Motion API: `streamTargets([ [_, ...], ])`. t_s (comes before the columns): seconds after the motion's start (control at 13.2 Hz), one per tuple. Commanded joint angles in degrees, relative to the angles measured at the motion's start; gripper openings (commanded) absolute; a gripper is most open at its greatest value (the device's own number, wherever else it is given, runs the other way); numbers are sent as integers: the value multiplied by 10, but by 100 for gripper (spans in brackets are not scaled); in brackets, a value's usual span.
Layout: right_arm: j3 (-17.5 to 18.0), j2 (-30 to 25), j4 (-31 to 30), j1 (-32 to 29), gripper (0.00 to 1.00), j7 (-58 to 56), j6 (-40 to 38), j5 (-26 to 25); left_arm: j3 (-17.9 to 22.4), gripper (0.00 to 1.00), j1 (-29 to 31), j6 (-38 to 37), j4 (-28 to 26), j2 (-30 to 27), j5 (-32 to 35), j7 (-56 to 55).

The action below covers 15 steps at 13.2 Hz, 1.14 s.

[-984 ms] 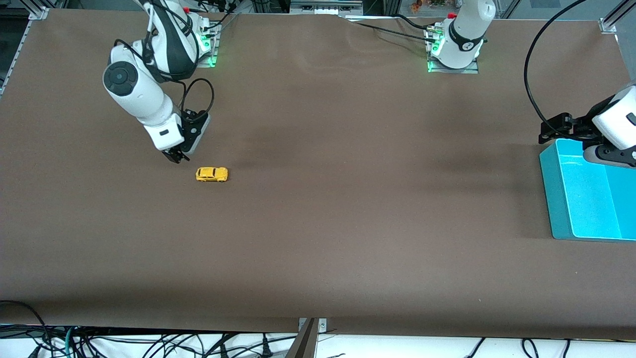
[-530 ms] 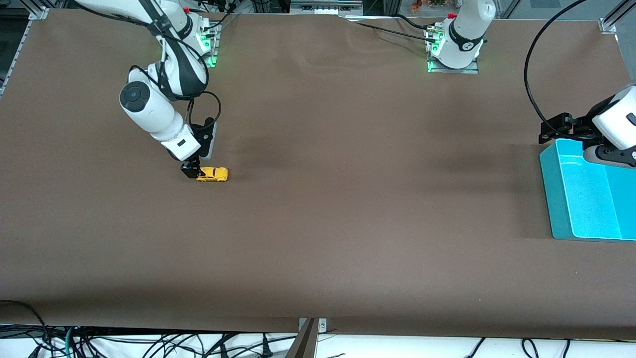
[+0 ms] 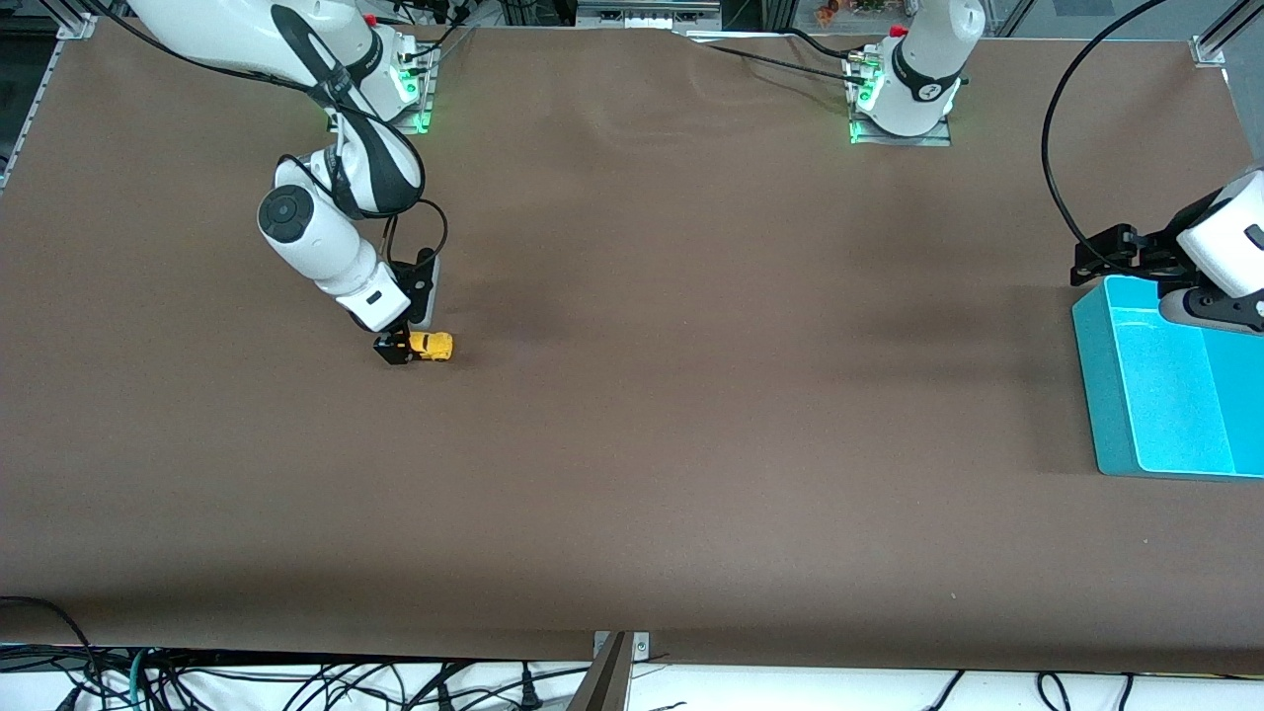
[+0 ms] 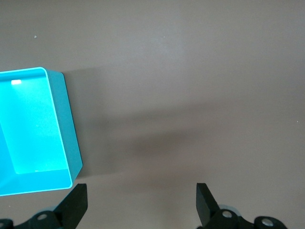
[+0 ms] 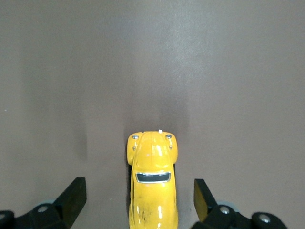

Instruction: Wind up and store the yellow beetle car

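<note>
The yellow beetle car (image 3: 434, 346) stands on the brown table toward the right arm's end. My right gripper (image 3: 399, 351) is lowered over one end of it. In the right wrist view the car (image 5: 152, 186) lies lengthwise between the two black fingers (image 5: 74, 191), with a gap on each side. My right gripper (image 5: 138, 188) is open and nothing touches the car. My left gripper (image 4: 140, 193) hangs open and empty, waiting at the left arm's end of the table (image 3: 1207, 308), by the edge of the teal bin.
A teal open bin (image 3: 1096, 395) stands at the left arm's end of the table, and its wall (image 4: 66, 124) also shows in the left wrist view. A black cable loops above it. Brown table surface lies between the car and the bin.
My right gripper has come down and sideways from beside the car until its open fingers straddle the car's end. The car and the left arm have not moved.
</note>
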Motion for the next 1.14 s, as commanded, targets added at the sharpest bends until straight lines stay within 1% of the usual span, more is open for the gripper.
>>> streamTargets([
  [0.0,3,15,4,-10,100,-6,18,-12,2,100,3,0,10,4,-12,6],
  [0.23,2,26,4,-10,100,-6,18,-16,2,100,4,0,10,4,-15,6],
  [0.3,1,26,5,-10,98,-6,18,-19,2,100,4,0,10,4,-15,6],
  [0.38,1,27,6,-15,90,-6,19,-27,2,100,5,0,10,4,-15,6],
  [0.53,-2,30,12,-18,77,-5,18,-61,2,100,6,0,10,4,-15,8],
  [0.61,-2,31,12,-18,64,-5,18,-65,2,100,6,0,10,4,-15,11],
  [0.68,-2,31,12,-18,47,-3,18,-65,2,100,6,0,10,5,-15,11],
  [0.76,-2,31,12,-18,33,-2,18,-64,2,100,6,0,10,8,-15,11],
  [0.83,-2,31,12,-18,24,-1,18,-65,2,100,8,1,10,9,-16,11],
  [0.91,-2,31,12,-18,21,0,18,-65,2,100,12,2,10,11,-19,12],
  [1.06,-2,31,12,-18,21,1,16,-65,2,100,20,3,10,17,-32,18],
])
